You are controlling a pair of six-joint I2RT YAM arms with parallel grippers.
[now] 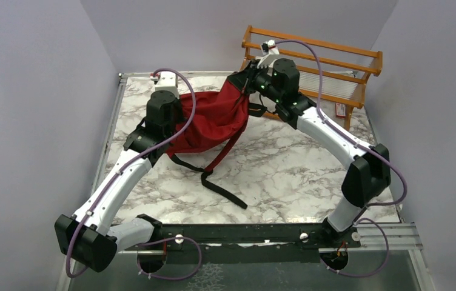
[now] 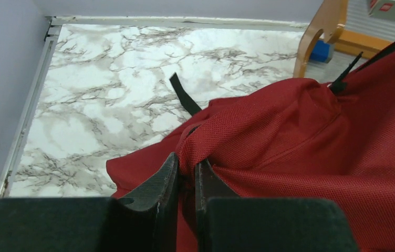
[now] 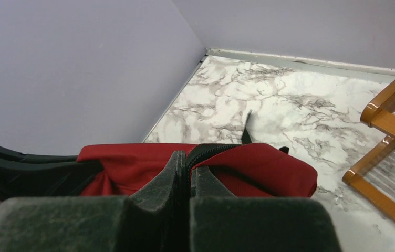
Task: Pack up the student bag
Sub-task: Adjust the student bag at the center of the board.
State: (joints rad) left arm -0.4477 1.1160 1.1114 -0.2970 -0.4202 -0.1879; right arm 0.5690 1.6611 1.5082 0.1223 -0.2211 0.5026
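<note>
Dark-red student bag point(image 1: 213, 118), red-white label point(image 1: 340, 110) illegible

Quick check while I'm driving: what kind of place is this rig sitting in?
Probably a robot test cell in a lab, not a real home or classroom: plain walls box in a marble-patterned tabletop, with the student bag and a wooden rack as props.

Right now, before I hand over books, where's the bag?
In the top view the bag is slung over the far middle of the table, one end pinched in the left gripper, the other in the right gripper, beside the rack.
</note>
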